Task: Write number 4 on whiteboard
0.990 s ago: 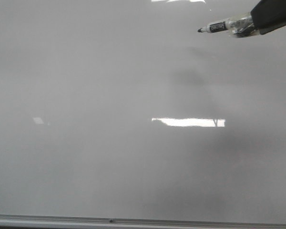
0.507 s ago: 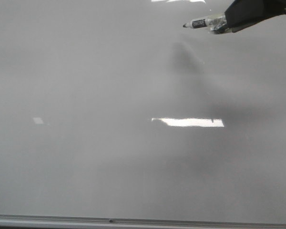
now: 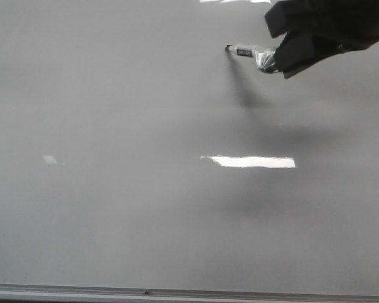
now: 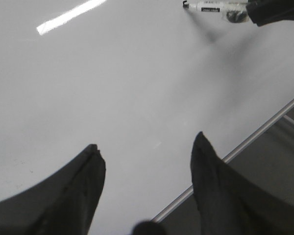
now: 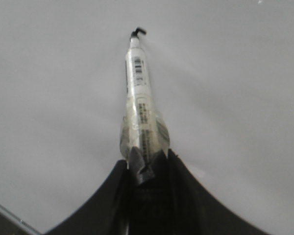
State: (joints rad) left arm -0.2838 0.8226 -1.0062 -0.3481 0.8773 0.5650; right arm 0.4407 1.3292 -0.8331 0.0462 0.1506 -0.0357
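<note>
The whiteboard [image 3: 145, 158] fills the front view, pale grey and glossy, with no number 4 on it. My right gripper [image 3: 279, 57] at the upper right is shut on a white marker [image 3: 247, 52]. The marker's black tip meets the board, where a tiny black mark [image 5: 141, 32] shows in the right wrist view. There the marker [image 5: 139, 107] juts from my shut right gripper [image 5: 148, 157]. My left gripper [image 4: 146, 147] is open and empty over the board [image 4: 112, 88], near its lower frame. The marker [image 4: 213, 7] also shows far off in the left wrist view.
The grey metal bottom frame [image 3: 177, 292] runs along the board's lower edge and shows in the left wrist view [image 4: 245, 144]. Bright light reflections [image 3: 247, 161] lie across the board's middle. The marker's shadow [image 3: 243, 85] falls below its tip.
My right gripper has moved left and down with the marker. The tip went from hovering off the board to touching it.
</note>
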